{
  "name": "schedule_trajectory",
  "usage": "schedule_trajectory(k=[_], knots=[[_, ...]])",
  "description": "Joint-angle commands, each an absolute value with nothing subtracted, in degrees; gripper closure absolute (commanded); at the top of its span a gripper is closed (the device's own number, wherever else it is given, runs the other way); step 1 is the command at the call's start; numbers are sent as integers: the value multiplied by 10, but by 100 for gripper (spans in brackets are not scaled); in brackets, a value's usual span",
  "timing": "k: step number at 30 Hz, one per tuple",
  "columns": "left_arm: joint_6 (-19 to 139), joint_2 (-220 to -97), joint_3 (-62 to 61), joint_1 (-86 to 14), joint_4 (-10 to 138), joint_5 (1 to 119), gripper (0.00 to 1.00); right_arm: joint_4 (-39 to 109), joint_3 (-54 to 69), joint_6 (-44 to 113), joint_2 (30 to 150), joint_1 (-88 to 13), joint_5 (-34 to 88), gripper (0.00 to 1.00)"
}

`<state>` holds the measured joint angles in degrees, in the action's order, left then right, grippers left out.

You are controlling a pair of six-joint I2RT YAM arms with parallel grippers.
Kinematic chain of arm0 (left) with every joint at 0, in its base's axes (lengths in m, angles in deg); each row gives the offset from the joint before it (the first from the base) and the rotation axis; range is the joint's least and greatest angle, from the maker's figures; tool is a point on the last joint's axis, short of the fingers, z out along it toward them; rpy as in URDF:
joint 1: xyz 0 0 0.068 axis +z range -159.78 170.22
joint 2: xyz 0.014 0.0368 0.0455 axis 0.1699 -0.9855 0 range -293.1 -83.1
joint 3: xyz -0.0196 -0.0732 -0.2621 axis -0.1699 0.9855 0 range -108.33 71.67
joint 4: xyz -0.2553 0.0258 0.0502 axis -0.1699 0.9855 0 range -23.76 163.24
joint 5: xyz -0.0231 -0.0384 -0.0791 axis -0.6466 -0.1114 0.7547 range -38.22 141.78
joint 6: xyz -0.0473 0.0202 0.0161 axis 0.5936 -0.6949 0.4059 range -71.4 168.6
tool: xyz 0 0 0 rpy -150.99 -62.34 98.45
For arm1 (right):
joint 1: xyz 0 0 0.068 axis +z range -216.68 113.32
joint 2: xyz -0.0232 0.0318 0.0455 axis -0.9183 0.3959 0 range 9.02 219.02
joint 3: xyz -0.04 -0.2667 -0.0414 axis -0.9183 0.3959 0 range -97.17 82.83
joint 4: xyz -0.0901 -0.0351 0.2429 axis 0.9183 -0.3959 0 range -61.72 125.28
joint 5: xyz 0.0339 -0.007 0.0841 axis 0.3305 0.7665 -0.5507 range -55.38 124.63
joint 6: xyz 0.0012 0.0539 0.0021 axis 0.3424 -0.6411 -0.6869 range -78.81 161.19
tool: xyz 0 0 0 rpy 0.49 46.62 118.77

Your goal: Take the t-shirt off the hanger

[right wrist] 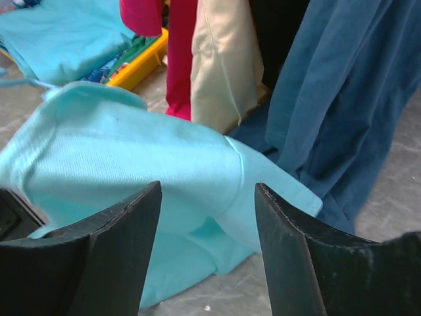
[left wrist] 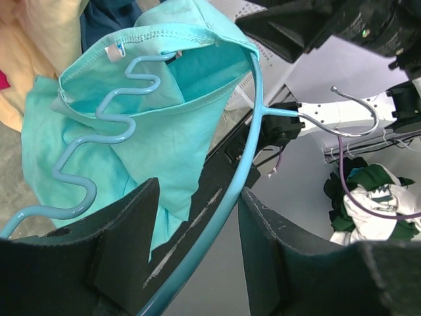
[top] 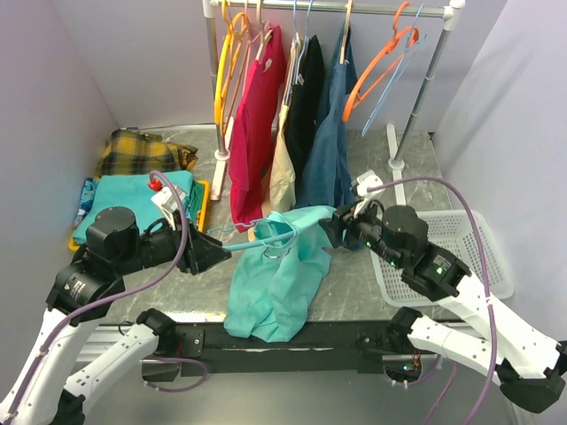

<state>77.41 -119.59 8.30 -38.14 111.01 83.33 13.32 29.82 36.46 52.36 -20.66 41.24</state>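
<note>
At the near edge of the desk [top: 416, 168], the hanger [top: 244, 247] is held at one end in the left tool [top: 224, 251]. The t-shirt [top: 275, 283] is draped from it onto the desk. The right tool [top: 326, 228] is placed at the t-shirt's right shoulder, jaws apart. A clothes rack [top: 372, 9] with hung garments is set behind. Folded clothes [top: 133, 199] are stacked at the left, and a basket [top: 496, 283] is placed at the right.
</note>
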Motion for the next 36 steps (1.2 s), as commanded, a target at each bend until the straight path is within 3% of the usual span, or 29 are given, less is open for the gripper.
schedule_trajectory(k=[1,9,17,18,19,21,22,23,36], knots=[[789,-1190,48,-382,1094,819,99,163,334,380,494,-183,483,33],[799,-1161,40,-382,1113,821,99,186,405,342,464,-171,493,32],[803,-1144,21,-382,1133,839,99,276,416,361,526,-170,505,35],[803,-1143,20,-382,1137,841,99,288,418,362,533,-171,518,37],[804,-1140,19,-382,1139,844,99,308,419,364,537,-171,523,51],[806,-1135,17,-382,1146,842,99,324,421,369,544,-173,545,70],[804,-1133,13,-382,1151,837,99,332,421,369,546,-173,557,94],[800,-1132,11,-382,1164,832,99,333,421,370,546,-175,573,99],[795,-1110,-7,-382,1195,829,99,304,441,365,506,-257,671,100]])
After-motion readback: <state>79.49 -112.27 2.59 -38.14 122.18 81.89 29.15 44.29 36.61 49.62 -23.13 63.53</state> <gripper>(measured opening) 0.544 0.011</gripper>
